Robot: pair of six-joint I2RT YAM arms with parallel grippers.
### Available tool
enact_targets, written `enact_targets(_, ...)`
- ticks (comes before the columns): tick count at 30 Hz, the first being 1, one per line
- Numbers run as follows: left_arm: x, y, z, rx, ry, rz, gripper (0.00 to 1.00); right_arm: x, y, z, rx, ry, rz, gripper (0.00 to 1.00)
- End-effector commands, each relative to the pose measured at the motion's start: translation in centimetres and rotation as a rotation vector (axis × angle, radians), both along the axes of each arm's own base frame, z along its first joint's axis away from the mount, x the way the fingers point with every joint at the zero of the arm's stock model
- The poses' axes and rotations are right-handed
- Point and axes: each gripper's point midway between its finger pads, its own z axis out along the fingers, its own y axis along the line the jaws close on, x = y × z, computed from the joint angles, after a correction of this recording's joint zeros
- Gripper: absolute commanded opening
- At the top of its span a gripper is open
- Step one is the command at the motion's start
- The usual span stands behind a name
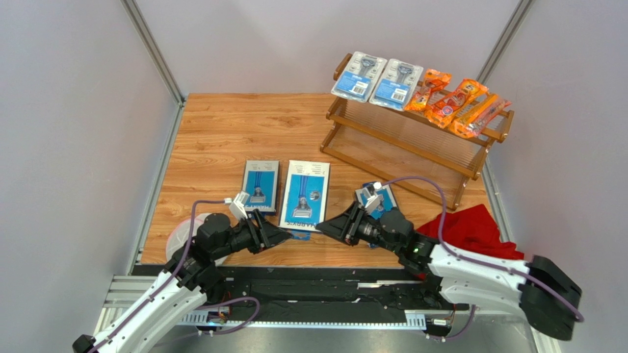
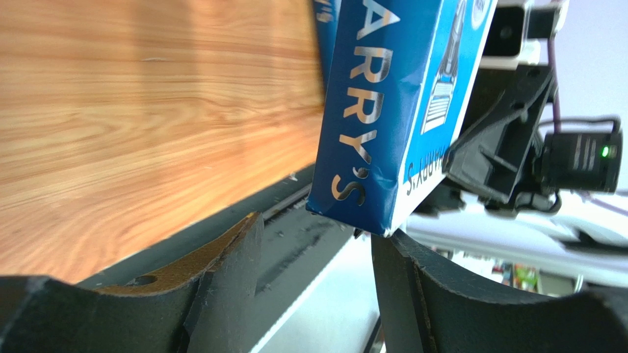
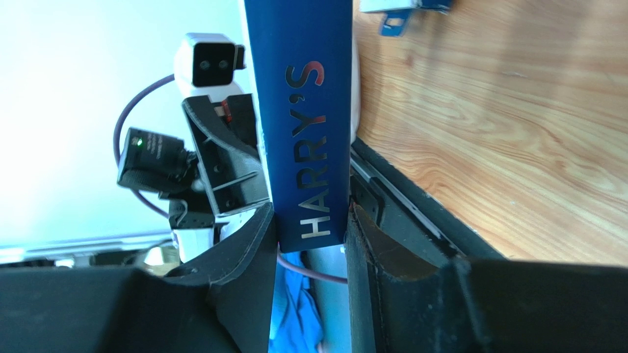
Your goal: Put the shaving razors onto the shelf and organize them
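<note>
Right gripper (image 3: 311,217) is clamping a Harry's razor box (image 3: 298,88), its far end cropped; left gripper (image 2: 317,234) is holding its jaws apart over the wooden table (image 1: 221,132).

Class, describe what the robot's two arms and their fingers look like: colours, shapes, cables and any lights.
The left arm and right arm have white links and black joints, each trailed by a purple cable. The left gripper and right gripper have broad black wedge-shaped fingers with brownish inner edges. A black module with a green light sits at each wrist.
</note>
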Motion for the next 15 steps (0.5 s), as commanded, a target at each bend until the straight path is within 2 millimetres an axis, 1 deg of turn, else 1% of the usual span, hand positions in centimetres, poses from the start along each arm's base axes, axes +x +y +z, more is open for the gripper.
enact_targets(1, -0.6, 0.1, 2.6, 0.023, -0.149, -0.083, 0.65, -0.9, -3.0, -1.0, -0.192, -0.038, -0.012, 0.0)
enact_targets(2, -0.7, 0.1, 3.0, 0.023, -0.17, -0.092, 0.65, -1.3, -3.6, -0.2, -0.173, -0.052, -0.008, 0.0)
enact_targets(3, -0.9, 0.0, 3.4, 0.026, -0.198, -0.114, 0.65, -1.6, -4.0, -0.1, -0.173, -0.045, -0.008, 0.0)
enact_targets(4, -1.0, 0.0, 4.0, 0.019, -0.222, -0.126, 0.66, -2.2, -4.8, -1.5, -0.219, -0.001, -0.007, 0.0)
enact_targets(5, -1.0, -0.2, 4.6, 0.007, -0.256, -0.143, 0.66, -2.4, -5.4, -0.6, -0.193, -0.013, -0.017, 0.0)
enact_targets(6, -1.5, -0.5, 5.1, -0.012, -0.272, -0.175, 0.66, -2.6, -5.8, -0.7, -0.193, -0.009, -0.024, 0.0)
enact_targets(7, -1.5, -0.7, 5.6, -0.035, -0.297, -0.183, 0.66, -2.8, -6.5, -1.4, -0.221, 0.009, -0.037, 0.0)
enact_targets(8, -1.6, -0.8, 5.9, -0.047, -0.313, -0.193, 0.67, -2.9, -7.1, -0.8, -0.202, -0.006, -0.049, 0.0)
enact_targets(9, -1.9, -1.0, 6.1, -0.063, -0.312, -0.212, 0.67, -3.0, -7.5, -0.9, -0.207, -0.005, -0.056, 0.0)
enact_targets(10, -2.0, -1.1, 5.7, -0.067, -0.305, -0.218, 0.67, -3.2, -7.9, -1.1, -0.22, -0.003, -0.057, 0.0)
enact_targets(11, -2.0, -1.3, 5.9, -0.084, -0.316, -0.223, 0.68, -3.4, -8.1, -0.5, -0.199, -0.02, -0.058, 0.0)
enact_targets(13, -1.9, -1.7, 5.5, -0.105, -0.305, -0.235, 0.69, -3.7, -8.2, -0.2, -0.186, -0.028, -0.043, 0.0)
enact_targets(15, -2.3, -2.2, 5.6, -0.142, -0.294, -0.264, 0.7, -4.4, -8.0, 0.0, -0.178, -0.036, -0.002, 0.0)
